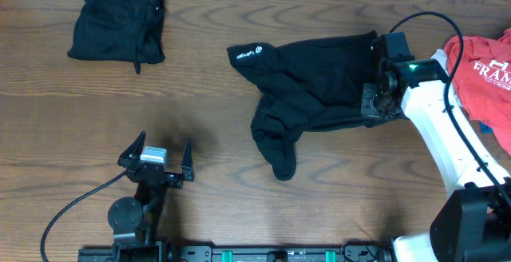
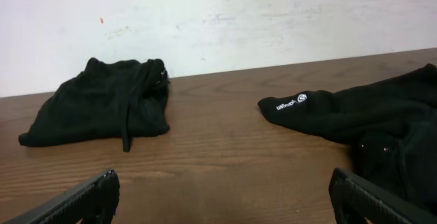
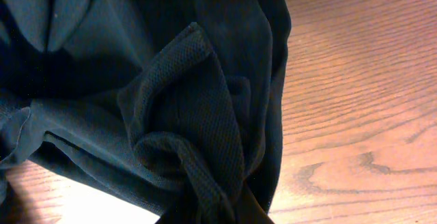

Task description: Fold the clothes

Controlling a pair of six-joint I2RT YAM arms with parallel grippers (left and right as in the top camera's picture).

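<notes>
Garments: three, two black and one red.
Folded black garment (image 1: 118, 29): far left; a squarish, soft matte bundle with a drawstring (image 2: 128, 125) trailing over its near edge.
Loose black garment (image 1: 307, 86): right of centre; rumpled and irregular, with one lobe drooping toward the near side. It has a small white logo (image 1: 249, 53) at its far-left tip. The right wrist view shows smooth cloth and a mesh-textured layer bunched in folds.
Red shirt (image 1: 483, 70): far right; crumpled, with white lettering, and partly cut off by the frame.
Grippers: two.
Left gripper (image 1: 160, 155): near left, over bare table; its fingers are spread wide and hold nothing.
Right gripper (image 1: 374, 102): at the loose black garment's right edge, pinched onto gathered fabric.
Table (image 1: 239, 182): one; brown wood grain.
</notes>
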